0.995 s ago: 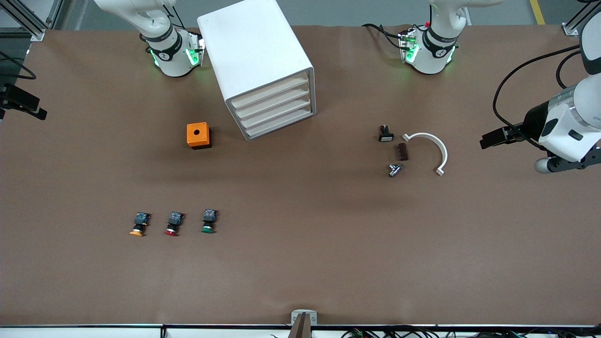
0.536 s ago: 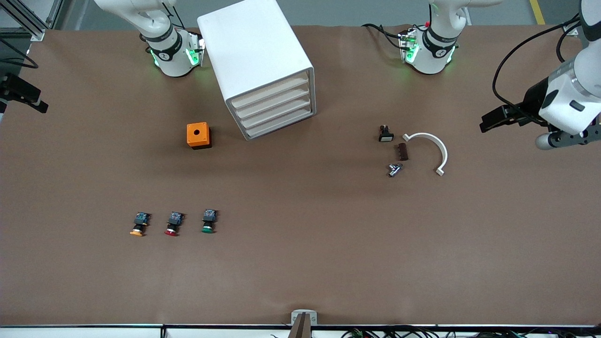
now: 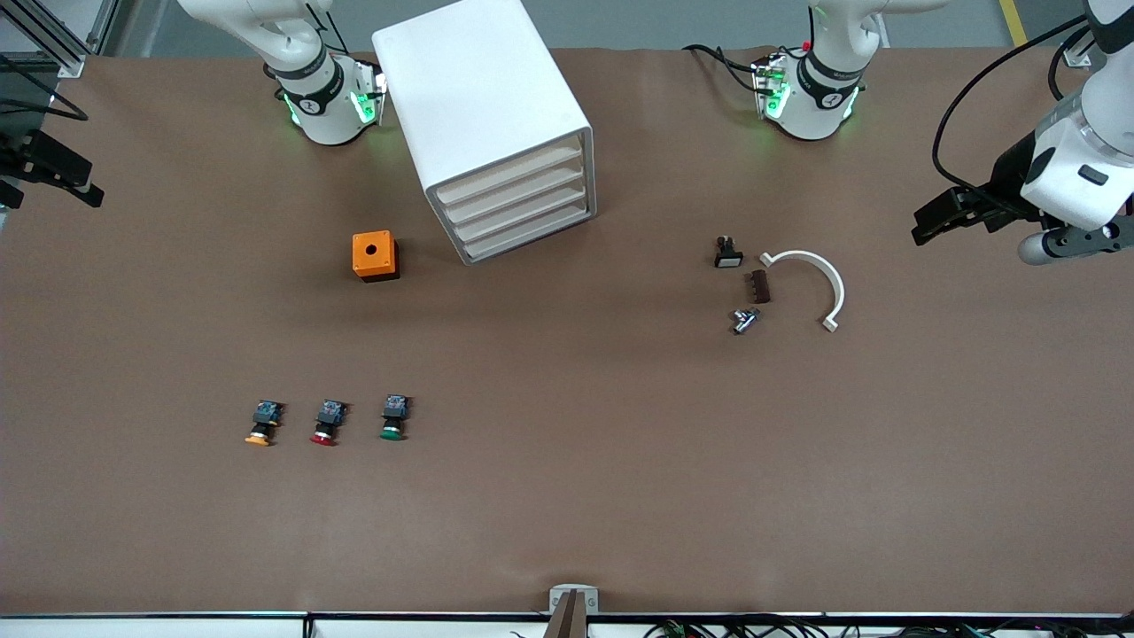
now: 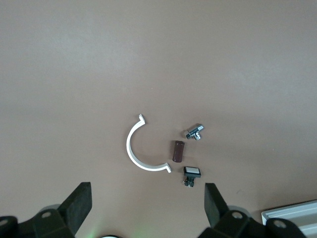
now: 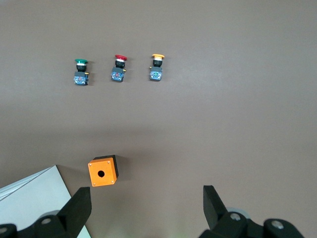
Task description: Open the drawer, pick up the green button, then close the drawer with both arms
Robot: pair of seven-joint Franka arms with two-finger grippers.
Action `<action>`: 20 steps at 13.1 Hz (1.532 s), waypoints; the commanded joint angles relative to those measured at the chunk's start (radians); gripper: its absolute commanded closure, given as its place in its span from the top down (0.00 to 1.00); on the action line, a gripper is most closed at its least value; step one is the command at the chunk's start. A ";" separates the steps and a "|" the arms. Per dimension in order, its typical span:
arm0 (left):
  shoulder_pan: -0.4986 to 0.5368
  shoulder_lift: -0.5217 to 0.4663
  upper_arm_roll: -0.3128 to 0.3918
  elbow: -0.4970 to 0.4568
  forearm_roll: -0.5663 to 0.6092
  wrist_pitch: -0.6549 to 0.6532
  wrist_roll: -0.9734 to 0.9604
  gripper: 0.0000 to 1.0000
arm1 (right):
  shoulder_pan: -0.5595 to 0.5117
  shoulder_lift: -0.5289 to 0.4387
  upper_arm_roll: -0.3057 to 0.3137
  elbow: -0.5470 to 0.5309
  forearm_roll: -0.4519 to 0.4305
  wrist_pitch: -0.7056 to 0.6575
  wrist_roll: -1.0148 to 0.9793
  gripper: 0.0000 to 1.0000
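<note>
Overhead, both grippers, left (image 4: 146, 206) and right (image 5: 147, 208), hang at table edges, fingers apart.

- Lighting: even, bright, overhead; no glare on the matte brown table (image 3: 567, 496).
- Shadows: soft, faint beside the orange box (image 5: 103, 171).
- Focus: sharp across all views.

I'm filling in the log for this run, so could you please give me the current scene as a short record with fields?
drawers: all four shut in the white cabinet
green button: on the table, nearer the front camera than the orange box, beside the red button
orange button: beside the red one, toward the right arm's end
left gripper: open, high over the white curved clip
right gripper: open, high up, off to the side of the orange box
task stage: nothing grasped yet
</note>
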 commanded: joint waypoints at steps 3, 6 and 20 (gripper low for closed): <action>0.008 -0.024 0.001 0.022 0.024 0.007 0.020 1.00 | -0.023 -0.032 0.025 -0.033 -0.038 -0.023 0.017 1.00; 0.010 -0.024 0.003 0.024 0.024 0.015 0.024 1.00 | -0.023 -0.032 0.019 -0.033 -0.038 -0.035 0.017 1.00; 0.045 -0.022 -0.002 0.037 0.016 0.004 0.110 1.00 | -0.022 -0.031 0.019 -0.030 -0.026 -0.032 0.017 1.00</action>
